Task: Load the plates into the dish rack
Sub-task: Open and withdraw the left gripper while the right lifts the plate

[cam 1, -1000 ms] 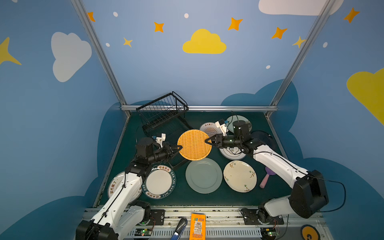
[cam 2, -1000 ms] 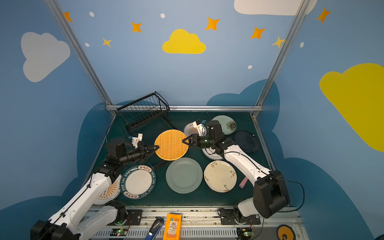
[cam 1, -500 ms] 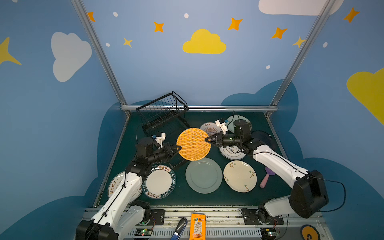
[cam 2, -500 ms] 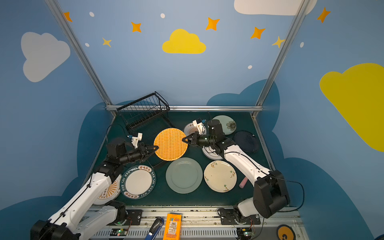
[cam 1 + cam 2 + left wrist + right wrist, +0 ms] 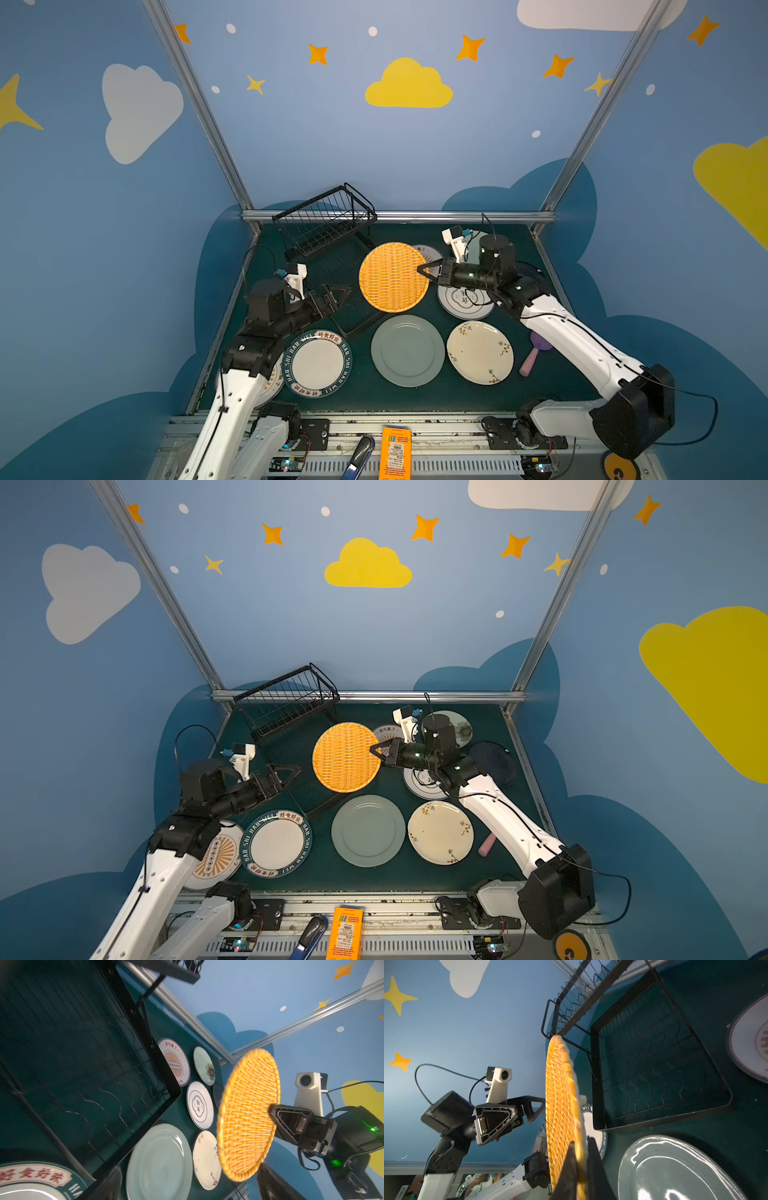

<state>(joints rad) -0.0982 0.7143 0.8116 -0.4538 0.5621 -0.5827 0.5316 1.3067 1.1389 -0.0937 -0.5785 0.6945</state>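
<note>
An orange woven-look plate [image 5: 392,277] [image 5: 345,757] hangs tilted on edge above the table, right of the dish rack [image 5: 328,220] [image 5: 286,704]. My right gripper [image 5: 422,270] [image 5: 374,751] [image 5: 580,1153] is shut on the plate's right rim [image 5: 560,1095]. My left gripper [image 5: 336,293] [image 5: 289,773] [image 5: 187,1176] stands open over the rack's flat tray [image 5: 164,1068], a short gap left of the plate [image 5: 247,1113], touching nothing. Flat on the table lie a pale green plate [image 5: 407,351], a cream floral plate [image 5: 480,352] and a lettered-rim plate [image 5: 318,363].
A sunburst plate [image 5: 216,854] lies under my left arm. Behind my right arm are a white plate [image 5: 419,783], another sunburst plate [image 5: 386,731], a flowered green plate [image 5: 461,729] and a navy plate [image 5: 494,760]. A pink handle [image 5: 532,357] lies at the right edge.
My left gripper has opened, let go of the orange plate's left rim and drawn back to the left. My right gripper has shut on the right rim and now holds the plate alone.
</note>
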